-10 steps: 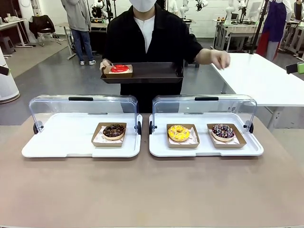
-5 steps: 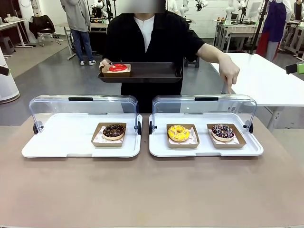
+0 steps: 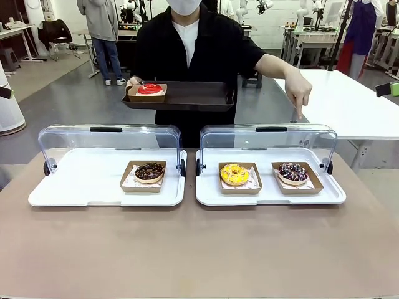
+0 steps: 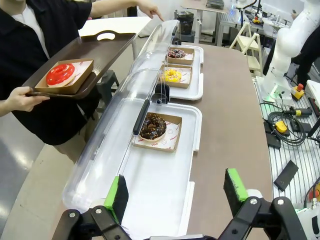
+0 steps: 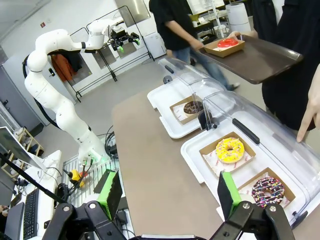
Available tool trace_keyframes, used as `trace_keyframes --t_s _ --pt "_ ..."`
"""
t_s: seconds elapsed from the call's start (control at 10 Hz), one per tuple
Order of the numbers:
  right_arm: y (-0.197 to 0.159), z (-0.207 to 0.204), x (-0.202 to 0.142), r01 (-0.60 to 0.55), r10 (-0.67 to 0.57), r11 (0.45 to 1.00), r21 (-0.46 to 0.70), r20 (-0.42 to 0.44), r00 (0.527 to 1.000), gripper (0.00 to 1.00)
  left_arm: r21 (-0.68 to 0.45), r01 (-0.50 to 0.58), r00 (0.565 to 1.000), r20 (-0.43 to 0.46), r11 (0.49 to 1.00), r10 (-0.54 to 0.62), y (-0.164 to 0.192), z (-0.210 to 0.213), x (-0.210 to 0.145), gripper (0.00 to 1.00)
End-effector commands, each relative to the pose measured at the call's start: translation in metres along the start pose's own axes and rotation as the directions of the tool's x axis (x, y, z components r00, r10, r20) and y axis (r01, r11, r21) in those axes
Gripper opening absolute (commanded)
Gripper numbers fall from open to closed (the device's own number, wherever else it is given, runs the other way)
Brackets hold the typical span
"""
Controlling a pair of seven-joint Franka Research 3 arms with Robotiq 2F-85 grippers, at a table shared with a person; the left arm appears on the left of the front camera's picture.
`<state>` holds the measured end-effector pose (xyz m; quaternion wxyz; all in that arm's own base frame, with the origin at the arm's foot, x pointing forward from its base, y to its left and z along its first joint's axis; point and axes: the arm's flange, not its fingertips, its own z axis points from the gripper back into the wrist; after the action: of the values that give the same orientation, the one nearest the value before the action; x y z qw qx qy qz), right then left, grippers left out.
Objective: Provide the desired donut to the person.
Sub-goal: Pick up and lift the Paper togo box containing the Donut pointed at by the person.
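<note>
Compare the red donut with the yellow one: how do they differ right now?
The red donut has glossy red icing; the yellow donut has yellow icing. The red donut sits on the dark serving tray that the person holds up; the yellow donut lies in the right white display tray on the table. Each rests in a brown cardboard tray.

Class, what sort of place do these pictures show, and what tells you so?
Probably a robotics lab staged as a donut counter: a white robot arm, floor cables, and lidded display trays holding boxed donuts.
</note>
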<state>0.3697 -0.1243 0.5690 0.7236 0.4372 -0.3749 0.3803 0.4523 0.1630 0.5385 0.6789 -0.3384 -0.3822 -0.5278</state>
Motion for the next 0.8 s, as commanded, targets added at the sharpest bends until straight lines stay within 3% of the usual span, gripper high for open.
trace_keyframes --t_s 0.0,0.7 --pt "0.0001 -0.001 0.0016 -0.011 0.011 1.0 0.013 0.017 1.0 1.0 0.007 -0.001 1.0 0.003 1.0 0.001 0.0001 0.0012 0.0009 1.0" --pt "0.0001 -0.001 0.0016 -0.011 0.011 1.0 0.013 0.017 1.0 1.0 0.007 -0.001 1.0 0.003 1.0 0.001 0.0001 0.0012 0.0009 1.0"
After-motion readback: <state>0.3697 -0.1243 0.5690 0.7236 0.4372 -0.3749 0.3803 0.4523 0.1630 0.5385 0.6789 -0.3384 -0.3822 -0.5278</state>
